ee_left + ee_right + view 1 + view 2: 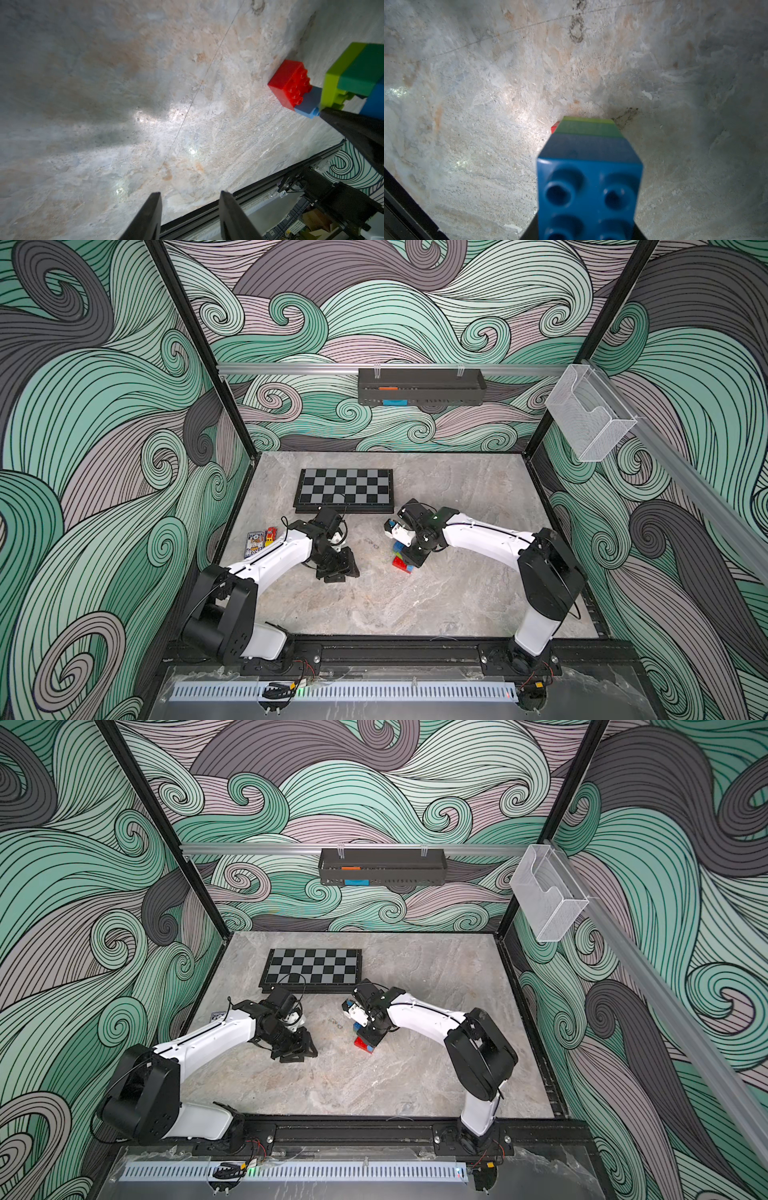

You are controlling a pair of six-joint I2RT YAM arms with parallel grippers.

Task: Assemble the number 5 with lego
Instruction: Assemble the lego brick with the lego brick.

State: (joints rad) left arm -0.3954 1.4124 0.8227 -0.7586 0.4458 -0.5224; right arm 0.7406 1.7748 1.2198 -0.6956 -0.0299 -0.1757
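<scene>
- While the left fingers (149, 216) stand spread and empty, the right fingers (353, 128) pinch the dark-blue brick (589, 187), joined to a dark-green brick (361, 70) and lime brick (336, 79).
- Lime brick is just beside the light-blue brick (307, 104) and red brick (286, 83) on the table (124, 104).

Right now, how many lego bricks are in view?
5. The red brick and light-blue brick lie together on the table. The lime brick, dark-green brick and dark-blue brick are stacked beside them, in the right gripper. More may be hidden under that arm.
</scene>
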